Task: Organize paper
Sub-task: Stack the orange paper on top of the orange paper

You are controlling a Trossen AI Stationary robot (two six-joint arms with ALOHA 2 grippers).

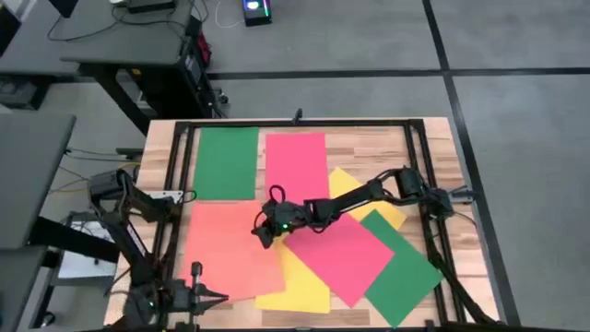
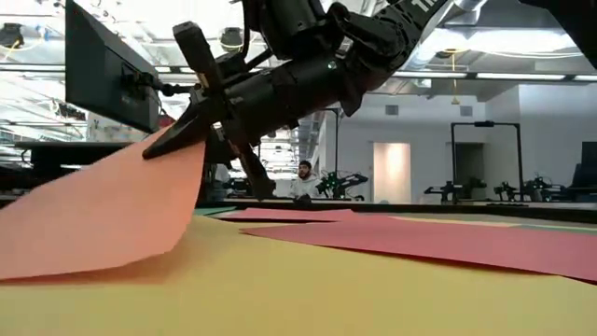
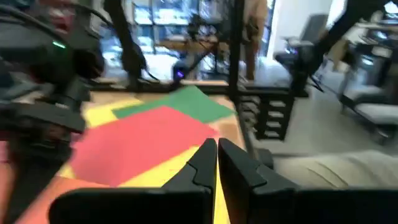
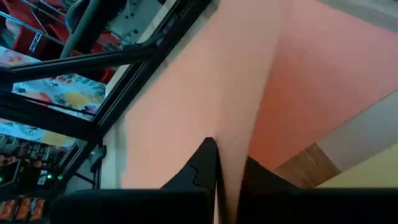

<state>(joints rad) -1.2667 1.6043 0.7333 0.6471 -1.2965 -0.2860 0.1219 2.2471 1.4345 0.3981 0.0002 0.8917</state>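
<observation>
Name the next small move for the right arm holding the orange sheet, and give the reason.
Probably drag it toward the table's left side, clear of the pile. The right gripper is shut on the thin orange paper sheet, one edge lifted, the rest overlapping the yellow paper sheet. The left gripper waits at the table's near edge.

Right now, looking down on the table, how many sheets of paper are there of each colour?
Green sheets: 2
Pink-red sheets: 2
Yellow sheets: 2
Orange sheets: 2, one pinched at one edge by the right gripper
Total: 8
</observation>
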